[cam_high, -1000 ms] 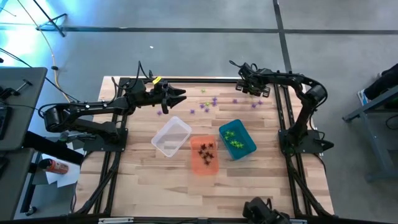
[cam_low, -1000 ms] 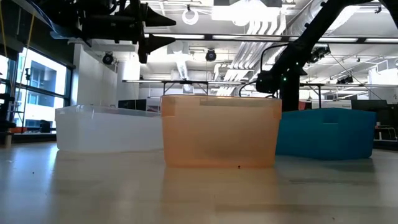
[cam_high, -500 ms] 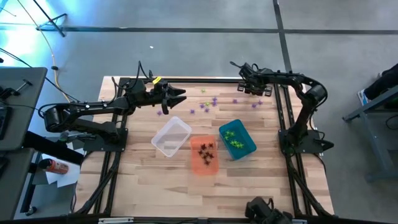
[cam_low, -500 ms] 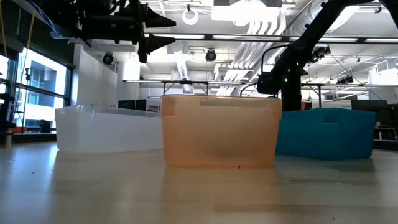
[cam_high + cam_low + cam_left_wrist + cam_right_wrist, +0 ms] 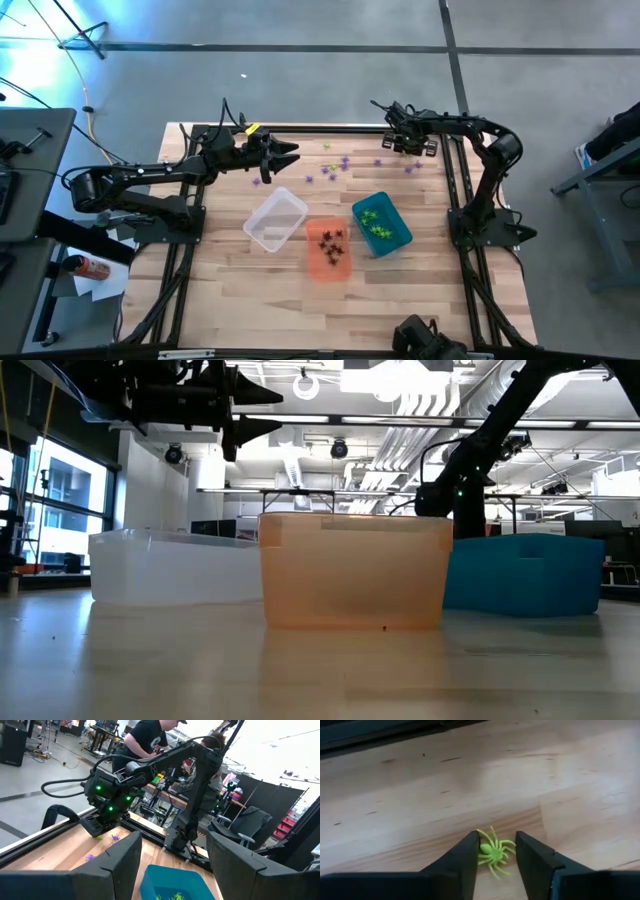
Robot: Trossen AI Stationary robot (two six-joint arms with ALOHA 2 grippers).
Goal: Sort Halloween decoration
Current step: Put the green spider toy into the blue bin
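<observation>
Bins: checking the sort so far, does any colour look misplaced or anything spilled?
Nothing stands out. The teal bin holds green spiders, the orange bin black ones, and the clear bin looks empty. Purple spiders lie unsorted on the table.

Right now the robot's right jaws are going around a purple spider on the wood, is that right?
Nearly. The spider between the right gripper's jaws is bright green, not purple. The right wrist view shows it lying on the wooden table, with one jaw on each side of it.
</observation>
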